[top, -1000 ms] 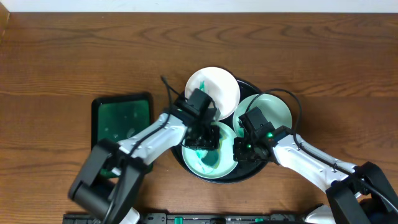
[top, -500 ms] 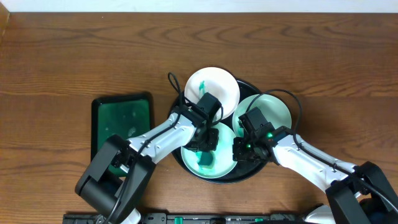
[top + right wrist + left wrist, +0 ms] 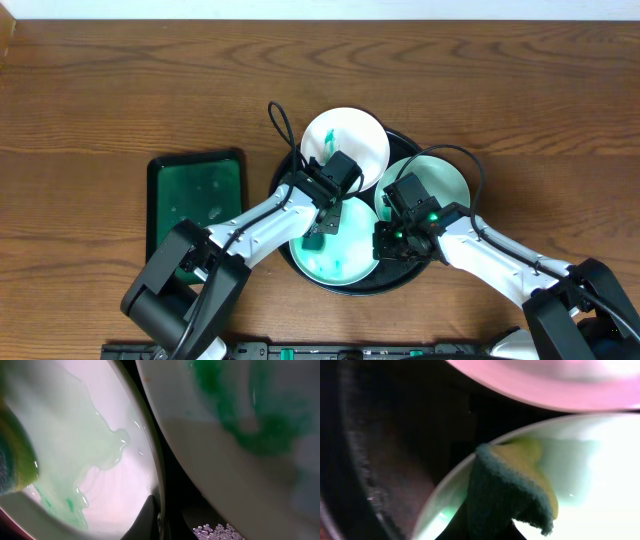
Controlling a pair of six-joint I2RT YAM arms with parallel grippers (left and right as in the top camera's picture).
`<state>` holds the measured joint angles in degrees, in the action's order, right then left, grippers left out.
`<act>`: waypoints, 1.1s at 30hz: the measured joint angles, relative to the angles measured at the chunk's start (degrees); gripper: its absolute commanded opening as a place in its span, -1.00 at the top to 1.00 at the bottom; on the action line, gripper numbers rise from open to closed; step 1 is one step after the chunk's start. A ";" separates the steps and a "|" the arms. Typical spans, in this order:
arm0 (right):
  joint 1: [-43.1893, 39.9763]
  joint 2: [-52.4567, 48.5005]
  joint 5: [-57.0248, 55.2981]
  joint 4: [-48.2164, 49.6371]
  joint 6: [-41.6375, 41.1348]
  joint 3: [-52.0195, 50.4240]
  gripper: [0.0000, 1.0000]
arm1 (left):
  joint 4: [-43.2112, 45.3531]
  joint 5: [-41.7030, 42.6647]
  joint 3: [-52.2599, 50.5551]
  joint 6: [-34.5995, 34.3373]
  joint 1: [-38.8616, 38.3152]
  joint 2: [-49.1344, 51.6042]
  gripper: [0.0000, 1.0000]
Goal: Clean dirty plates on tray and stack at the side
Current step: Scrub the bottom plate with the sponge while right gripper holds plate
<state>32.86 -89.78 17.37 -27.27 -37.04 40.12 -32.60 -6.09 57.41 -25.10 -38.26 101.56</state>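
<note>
As the left fingers (image 3: 323, 226), clamped on the sponge (image 3: 515, 485), swept up the front plate (image 3: 340, 265) on the tray (image 3: 400, 282), the dark teal sponge passed over a pale film | right fingers (image 3: 385, 245) were together beside that plate's rim | scrubbing judged unfinished.

left fingers (image 3: 322, 222) clamped on sponge (image 3: 510, 485); right fingers (image 3: 384, 243) closed, both low

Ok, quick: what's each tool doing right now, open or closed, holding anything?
Left tool: closed on the sponge.
Right tool: closed, at the rim of the front plate; whether it grips it cannot be told.
</note>
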 measured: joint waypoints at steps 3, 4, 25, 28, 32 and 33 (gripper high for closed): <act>0.00 -0.02 0.02 -0.07 -0.04 0.02 0.98 | -1.97 -1.75 0.15 -0.44 0.00 0.09 0.86; 0.00 -0.02 0.02 -0.07 -0.04 0.02 0.97 | -3.19 -2.10 0.31 -0.63 0.02 0.13 0.85; 0.00 -0.11 -0.28 -1.05 -0.02 0.33 0.97 | -0.13 22.84 0.15 7.10 -3.15 0.20 0.85; 0.00 -0.09 -0.35 -1.33 -0.02 0.33 0.98 | 2.01 26.88 -0.13 6.60 -5.16 0.52 0.86; -0.07 0.17 -0.44 -1.95 0.02 0.33 0.98 | 4.68 30.64 -0.79 4.83 -6.38 0.98 0.85; -0.13 0.20 -0.52 -2.10 0.04 0.31 0.97 | 5.46 31.17 -1.01 4.15 -6.38 0.98 0.86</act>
<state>32.73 -89.58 16.84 -29.36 -36.99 40.42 -27.14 25.08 56.40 -20.95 -44.64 102.54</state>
